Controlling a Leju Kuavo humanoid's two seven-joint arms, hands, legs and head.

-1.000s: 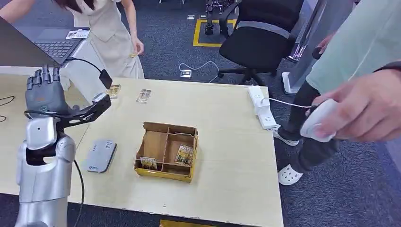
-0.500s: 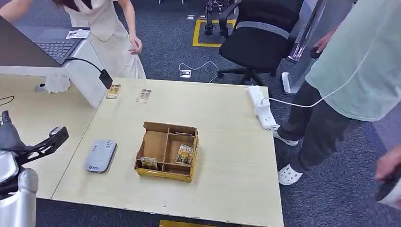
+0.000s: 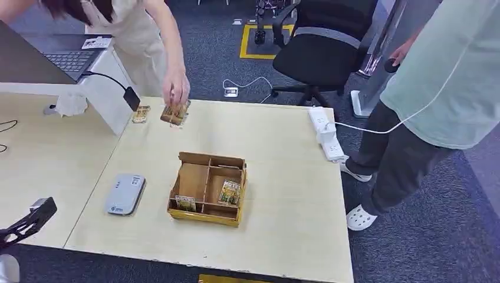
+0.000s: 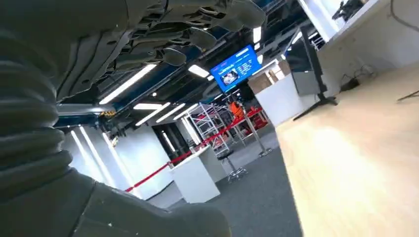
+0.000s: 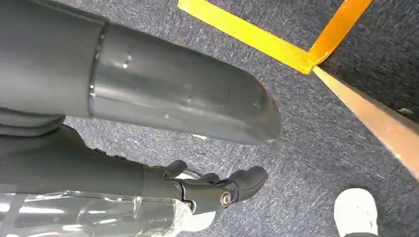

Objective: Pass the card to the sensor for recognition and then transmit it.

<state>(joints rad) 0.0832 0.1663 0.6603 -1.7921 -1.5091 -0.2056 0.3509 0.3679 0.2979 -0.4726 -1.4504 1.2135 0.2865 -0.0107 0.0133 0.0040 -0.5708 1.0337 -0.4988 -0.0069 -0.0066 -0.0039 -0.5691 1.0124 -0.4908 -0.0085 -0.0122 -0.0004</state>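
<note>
Hanging low, my left hand (image 4: 163, 34) shows in the left wrist view with fingers stretched out and apart, nothing in them. My right hand (image 5: 148, 113) points down at the dark carpet in the right wrist view; thumb and dark fingers (image 5: 217, 190) visible, nothing plainly held, but whether they're spread or curled I can't tell.

Head view, lower left: grey sensor (image 3: 125, 194) lying flat on the table (image 3: 283, 177). Just right of it, the cardboard box (image 3: 207, 188) with dividers, one card (image 3: 230, 193) propped in its right front compartment, another (image 3: 185, 203) in the left front one.

Upper left of the frame: a person's hand (image 3: 176, 91) grips a card (image 3: 176, 113) at the table's far edge. One more card (image 3: 141, 114) lies just left of it, near the black plug (image 3: 131, 98).

Upper right edge of the table: white power strip (image 3: 327, 134). Second person (image 3: 436, 88) stands right of the table. Black office chair (image 3: 324, 47) behind.
</note>
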